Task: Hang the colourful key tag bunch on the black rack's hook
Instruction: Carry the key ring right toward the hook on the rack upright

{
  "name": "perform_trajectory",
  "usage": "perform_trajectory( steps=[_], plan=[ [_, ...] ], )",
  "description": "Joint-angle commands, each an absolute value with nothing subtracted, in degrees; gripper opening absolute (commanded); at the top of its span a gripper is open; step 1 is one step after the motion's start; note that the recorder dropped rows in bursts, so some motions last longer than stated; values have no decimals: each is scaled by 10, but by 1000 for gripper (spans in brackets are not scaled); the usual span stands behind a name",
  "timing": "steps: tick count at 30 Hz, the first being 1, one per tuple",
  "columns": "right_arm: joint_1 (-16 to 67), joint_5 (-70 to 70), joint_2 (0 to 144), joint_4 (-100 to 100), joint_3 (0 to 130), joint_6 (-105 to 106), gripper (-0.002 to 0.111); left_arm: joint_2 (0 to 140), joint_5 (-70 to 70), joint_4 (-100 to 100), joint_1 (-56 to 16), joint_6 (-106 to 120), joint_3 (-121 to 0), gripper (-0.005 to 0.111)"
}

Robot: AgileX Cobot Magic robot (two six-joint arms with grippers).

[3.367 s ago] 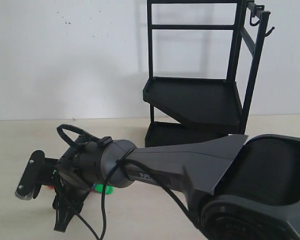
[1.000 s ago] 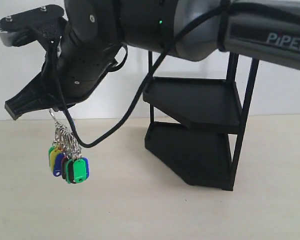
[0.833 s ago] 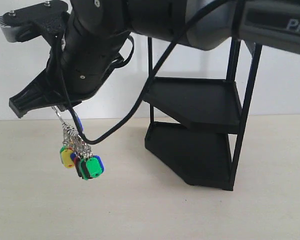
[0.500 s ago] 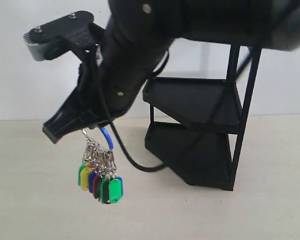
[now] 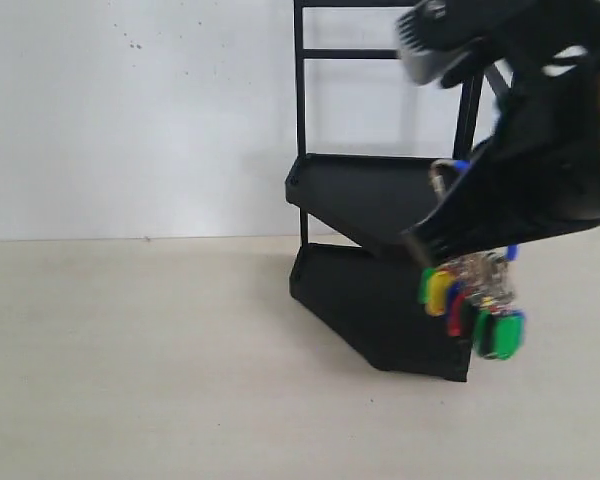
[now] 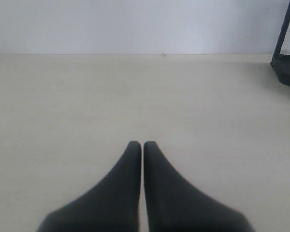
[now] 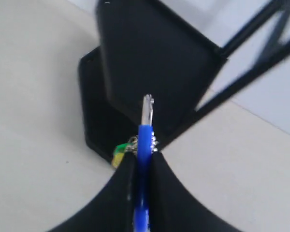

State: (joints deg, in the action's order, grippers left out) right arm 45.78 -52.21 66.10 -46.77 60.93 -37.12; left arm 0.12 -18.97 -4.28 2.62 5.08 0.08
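The colourful key tag bunch hangs in the air in front of the black rack's right side, its green, yellow, red and blue tags dangling from metal rings. My right gripper is shut on the bunch's blue loop, which sticks out past the fingertips with a metal clasp at its end; motion blurs that arm. In the right wrist view the rack's shelves lie just beyond the loop. The hook is hidden behind the arm. My left gripper is shut and empty, low over the table.
The pale table stretches left of the rack, and a white wall stands behind. One of the rack's corners shows at the edge of the left wrist view.
My right arm has swung from the left across to the right, carrying the hanging key tag bunch up to the rack's right side.
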Motion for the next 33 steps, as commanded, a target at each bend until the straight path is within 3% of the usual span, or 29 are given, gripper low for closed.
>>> perform_trajectory(
  steps=[1, 4, 7, 10, 14, 16, 18, 21, 26, 30, 33],
  plan=[
    [457, -524, 590, -492, 598, -428, 0, 0, -181, -48, 28, 45, 0, 4],
    [457, -527, 566, -515, 598, -352, 0, 0, -181, -48, 28, 45, 0, 4],
    [457, -563, 545, -573, 598, -460, 0, 0, -181, -48, 28, 45, 0, 4],
    [457, -583, 525, -586, 598, -366, 0, 0, -181, -48, 28, 45, 0, 4],
    [457, -580, 480, -626, 598, -527, 0, 0, -181, -48, 28, 45, 0, 4],
    [457, -505, 469, -553, 593, -394, 0, 0, -181, -48, 28, 45, 0, 4],
    [455, -537, 469, -531, 596, -276, 0, 0, -181, -48, 28, 45, 0, 4],
    [455, -617, 464, -658, 596, -501, 0, 0, -181, -48, 28, 45, 0, 4],
    [456, -578, 459, -604, 593, -328, 0, 0, -181, -48, 28, 45, 0, 4],
    [456, -596, 447, -698, 593, -555, 0, 0, -181, -48, 28, 45, 0, 4],
    [456, -553, 453, -588, 593, -295, 0, 0, -181, -48, 28, 45, 0, 4]
  ],
)
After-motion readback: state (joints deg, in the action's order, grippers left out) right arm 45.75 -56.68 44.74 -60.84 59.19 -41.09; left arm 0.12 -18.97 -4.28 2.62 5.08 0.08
